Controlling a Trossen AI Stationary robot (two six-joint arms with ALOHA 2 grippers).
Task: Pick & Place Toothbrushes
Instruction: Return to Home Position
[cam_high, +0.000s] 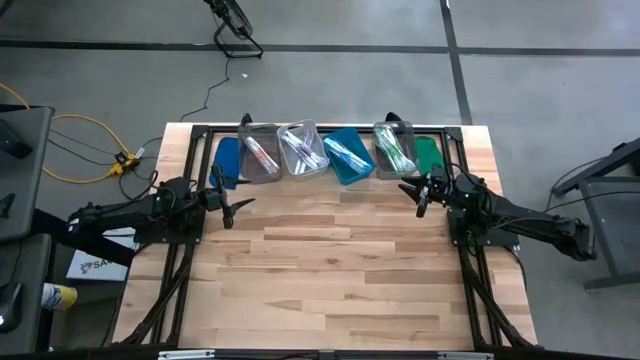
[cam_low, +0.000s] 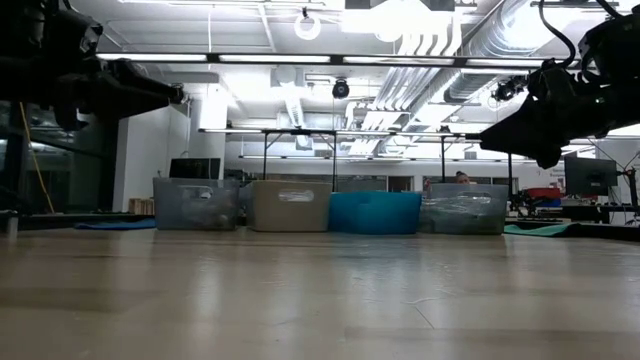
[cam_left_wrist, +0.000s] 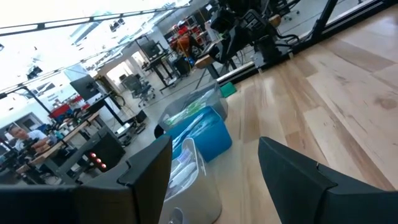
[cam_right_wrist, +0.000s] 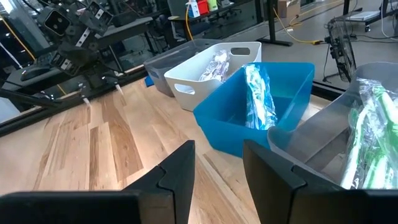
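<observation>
Four bins stand in a row at the table's far edge, each with toothbrushes lying inside: a grey bin, a white bin, a teal bin and a clear bin. In the right wrist view, toothbrushes lie bunched in the teal bin, and green ones in the clear bin. My left gripper hangs open above the table's left side, short of the bins. My right gripper hangs open on the right, near the clear bin. Neither has anything between its fingers.
A blue lid lies left of the row and a green lid right of it. Bare wooden tabletop stretches from the bins to the near edge. A black frame runs behind the bins.
</observation>
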